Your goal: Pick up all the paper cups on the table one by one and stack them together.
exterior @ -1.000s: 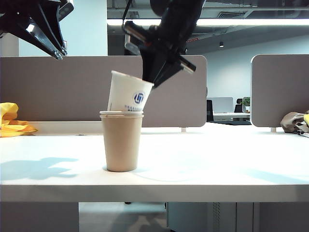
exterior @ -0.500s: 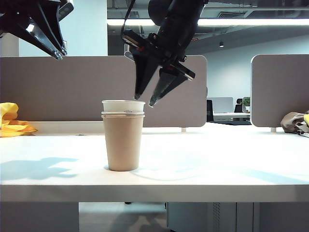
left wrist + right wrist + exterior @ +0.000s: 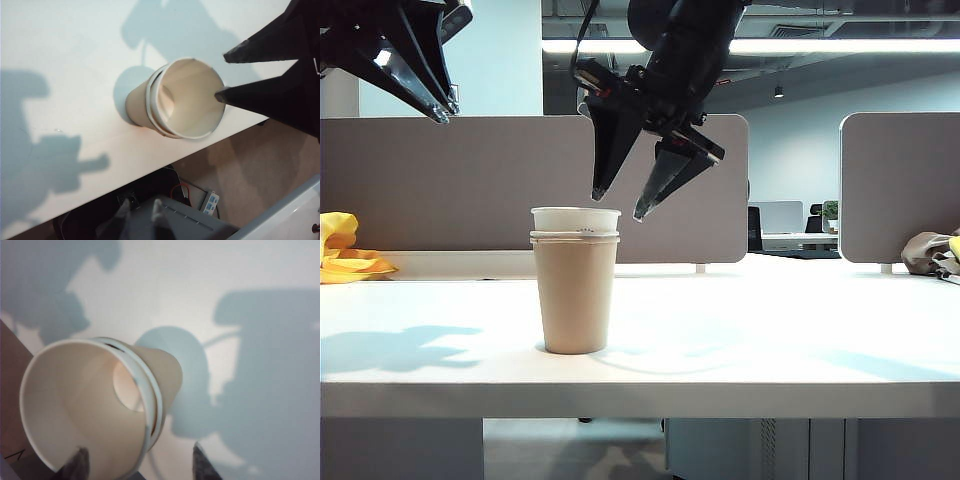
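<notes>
The white table (image 3: 770,340) is carrying a brown cup (image 3: 574,295), standing upright near its front edge, left of centre. Something yellow (image 3: 345,255) is lying at its far left, at ten o'clock from the cup.

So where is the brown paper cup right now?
In the exterior view the brown paper cup stands upright on the table, left of centre, with white cups nested inside it, just below the open right end effector.

No legible text; white cup (image 3: 575,219) markings perhaps hidden.
</notes>
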Robot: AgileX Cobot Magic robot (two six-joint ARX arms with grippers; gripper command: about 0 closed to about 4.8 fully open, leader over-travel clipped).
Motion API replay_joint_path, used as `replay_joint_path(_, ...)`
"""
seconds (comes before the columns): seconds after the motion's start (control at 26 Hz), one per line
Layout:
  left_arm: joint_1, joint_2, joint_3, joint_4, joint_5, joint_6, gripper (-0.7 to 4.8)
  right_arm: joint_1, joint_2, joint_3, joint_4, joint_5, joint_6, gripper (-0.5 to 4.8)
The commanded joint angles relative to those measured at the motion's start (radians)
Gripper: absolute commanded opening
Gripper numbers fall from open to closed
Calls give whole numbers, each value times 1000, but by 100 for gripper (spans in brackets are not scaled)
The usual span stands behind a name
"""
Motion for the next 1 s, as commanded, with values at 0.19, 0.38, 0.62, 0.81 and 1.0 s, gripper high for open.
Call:
replay_joint_path(0.19,1,-22,12,78,6,-2,62,-35,-128,7,93,12,-1,241)
replay_joint_path(0.38,1,-97,12,241,-11,-49,62,-67,-267,6,145,105,-37,56)
replay_joint_path(0.62,1,-202,11,360,-136,-27,61,-87,-386,6,143,150,-57,34)
replay_joint_path(0.81,1,-252,10,360,-215,12,56,-87,-439,5,136,119,-56,14)
replay_joint_path(1.0,1,-299,10,392,-267,12,-6,-87,-495,5,139,128,-57,-2)
